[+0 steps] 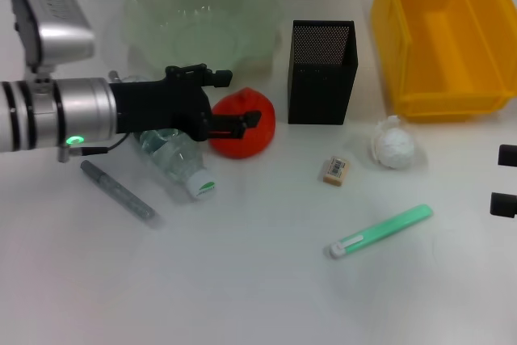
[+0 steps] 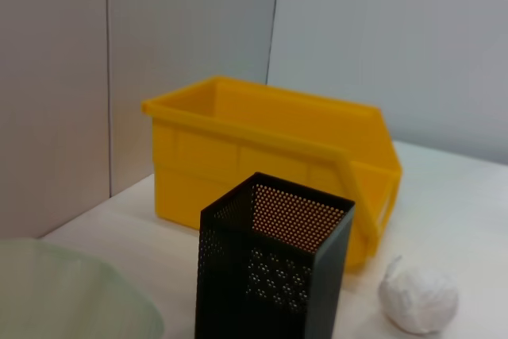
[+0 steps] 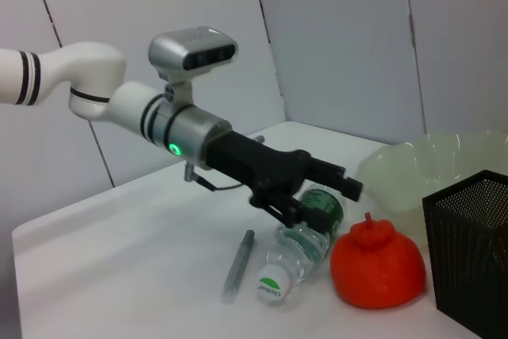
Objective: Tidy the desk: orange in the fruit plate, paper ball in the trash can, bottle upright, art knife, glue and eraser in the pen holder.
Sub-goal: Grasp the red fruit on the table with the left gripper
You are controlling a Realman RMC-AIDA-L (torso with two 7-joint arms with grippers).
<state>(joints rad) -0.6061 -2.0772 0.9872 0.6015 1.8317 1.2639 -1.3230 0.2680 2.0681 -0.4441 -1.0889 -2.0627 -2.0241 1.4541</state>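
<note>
table (image 1: 242, 296) white | wall (image 2: 190, 29) grey panels behind

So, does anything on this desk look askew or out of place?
Yes: the bottle lies on its side under the left pincer, cap toward the near edge. The orange, eraser and paper ball sit loose on the table, outside their containers.

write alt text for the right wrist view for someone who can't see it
The left gripper reaches open-fingered over a bottle lying on its side on a white table, just short of the orange. A grey pen lies beside the bottle, with the fruit plate behind and the pen holder at the right.
</note>
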